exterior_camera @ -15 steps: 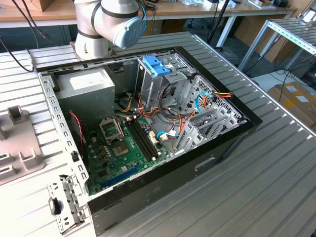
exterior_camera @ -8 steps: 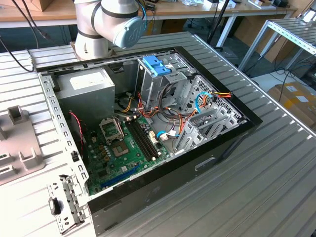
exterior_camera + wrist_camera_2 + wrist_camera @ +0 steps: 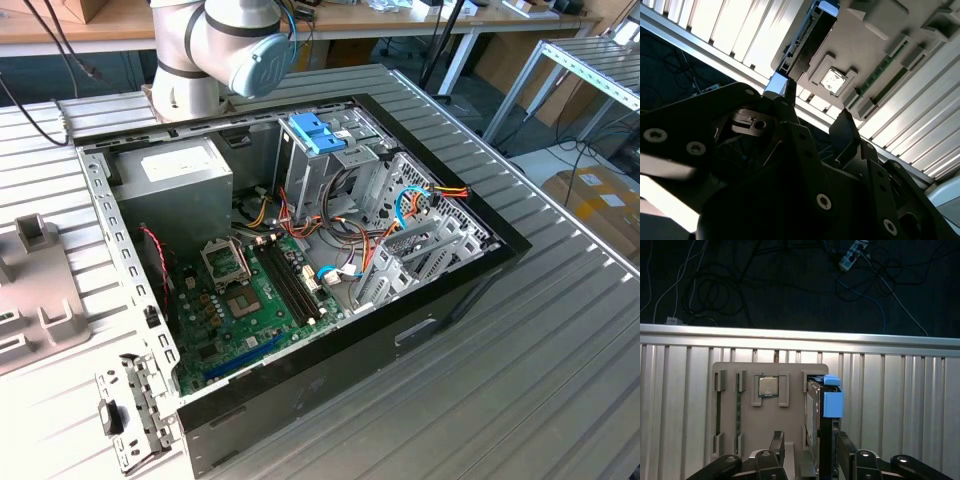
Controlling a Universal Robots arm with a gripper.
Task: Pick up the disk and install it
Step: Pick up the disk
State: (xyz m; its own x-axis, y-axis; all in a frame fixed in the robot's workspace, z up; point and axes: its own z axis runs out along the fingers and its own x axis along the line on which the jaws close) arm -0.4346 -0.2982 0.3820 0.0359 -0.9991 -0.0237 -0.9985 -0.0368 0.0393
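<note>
Blue-framed disk (image 3: 825,435) upright in grey holder (image 3: 795,415) | gripper (image 3: 811,450) fingers apart, flanking it off-centre | risk: uneven closing may skew or jam it

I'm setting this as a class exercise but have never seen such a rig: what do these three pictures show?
A robot arm stands by an open computer case on a ribbed metal table; the exterior view shows this from off the arm. Both wrist views come from cameras riding on the arm, looking past its end effector. They show a tray holding a chip and the disk, which stands on edge in a slot. The end effector is open, lined up with the disk, holding nothing.
</note>
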